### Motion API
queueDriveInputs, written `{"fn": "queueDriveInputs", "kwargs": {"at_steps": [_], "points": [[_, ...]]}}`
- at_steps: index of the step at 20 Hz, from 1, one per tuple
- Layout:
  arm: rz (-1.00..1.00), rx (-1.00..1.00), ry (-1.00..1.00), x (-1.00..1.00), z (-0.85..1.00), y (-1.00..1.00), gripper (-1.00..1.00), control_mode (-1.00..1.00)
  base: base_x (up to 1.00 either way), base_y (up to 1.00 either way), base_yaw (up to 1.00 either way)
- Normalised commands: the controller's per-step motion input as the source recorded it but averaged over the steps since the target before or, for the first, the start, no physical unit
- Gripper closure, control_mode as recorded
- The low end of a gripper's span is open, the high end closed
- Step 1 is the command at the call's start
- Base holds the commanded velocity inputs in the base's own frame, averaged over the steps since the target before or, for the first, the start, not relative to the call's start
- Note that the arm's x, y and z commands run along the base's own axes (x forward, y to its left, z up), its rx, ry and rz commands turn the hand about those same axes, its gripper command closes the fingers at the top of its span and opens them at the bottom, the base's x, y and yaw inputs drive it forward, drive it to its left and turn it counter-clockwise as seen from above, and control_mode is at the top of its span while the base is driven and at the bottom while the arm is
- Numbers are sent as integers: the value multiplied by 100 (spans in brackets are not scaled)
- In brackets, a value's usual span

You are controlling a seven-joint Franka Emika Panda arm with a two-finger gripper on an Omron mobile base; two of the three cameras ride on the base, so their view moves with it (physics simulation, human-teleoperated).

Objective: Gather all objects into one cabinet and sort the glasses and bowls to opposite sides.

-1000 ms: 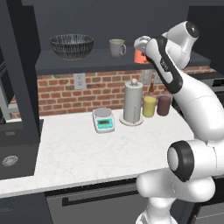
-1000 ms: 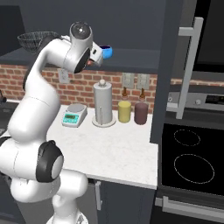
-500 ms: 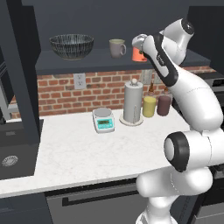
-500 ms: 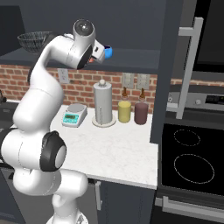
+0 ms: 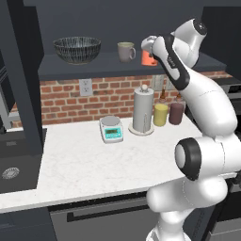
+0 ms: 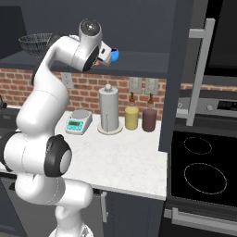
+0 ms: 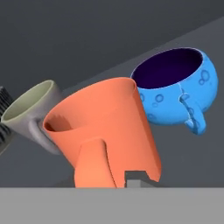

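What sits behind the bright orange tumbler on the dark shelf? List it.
In the hand view, behind the bright orange tumbler sit a glossy blue bubble-patterned cup and a beige-grey handled mug. The tumbler covers part of each, and its base is out of frame.

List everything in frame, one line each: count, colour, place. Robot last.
bowl: 1, dark with white stripes, left end of the shelf.
mug: 1, beige, on the shelf right of the bowl.
tumbler: 1, orange, on the shelf between the mug and the blue cup, at the gripper.
blue cup: 1, glossy blue with a handle, on the shelf beyond the tumbler.
shelf: 1, dark, above the brick wall.
scale: 1, white, on the counter.
paper towel holder: 1, grey, on the counter right of the scale.
canisters: 2, yellow and maroon, by the wall.
counter: 1, white.
stove: 1, black, right of the counter.
gripper: 1, shut on the tumbler.
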Motion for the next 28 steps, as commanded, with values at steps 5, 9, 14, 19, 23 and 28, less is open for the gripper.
{"fn": "queueDriveInputs", "kwargs": {"at_steps": [5,9,14,19,23,28], "points": [[0,2,0,10,-12,0,100,-100,0,0,0],[0,0,0,0,0,0,100,-100,0,0,0],[0,7,0,0,-18,17,100,-100,0,0,0],[1,17,0,4,-37,48,-100,-100,0,0,0],[2,9,0,7,-16,8,-100,-100,0,0,0],[0,3,0,0,-6,1,-100,-100,0,0,0]]}}
